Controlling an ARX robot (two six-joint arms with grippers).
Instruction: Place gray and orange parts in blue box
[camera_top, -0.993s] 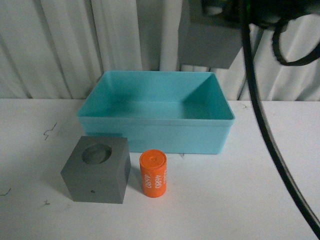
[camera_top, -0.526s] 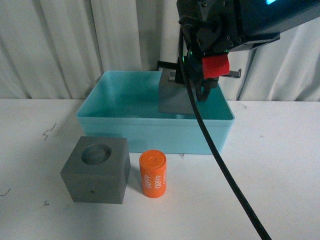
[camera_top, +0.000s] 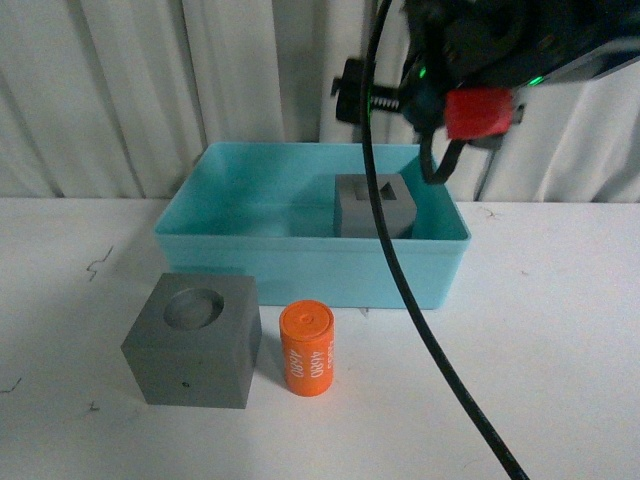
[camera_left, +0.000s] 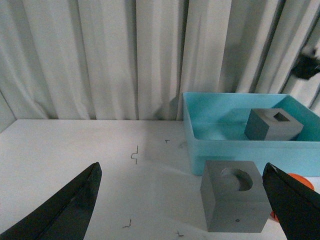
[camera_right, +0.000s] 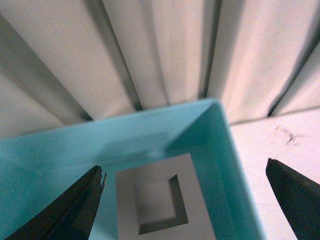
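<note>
While above box (camera_top: 300, 272), right fingers (camera_right: 70, 212) apart

text: white digits, apparently 4680 | on: side of orange cylinder (camera_top: 308, 350) | other: none legible

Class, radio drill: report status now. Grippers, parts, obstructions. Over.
Left gripper open, empty; right gripper open above blue box. Rectangular-recess cube inside box; round-recess cube and orange cylinder on table in front. Black cable crosses front view.

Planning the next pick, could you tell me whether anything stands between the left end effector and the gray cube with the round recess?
Nothing visible does: only bare table lies between the open left end effector and the round-recess cube.
</note>
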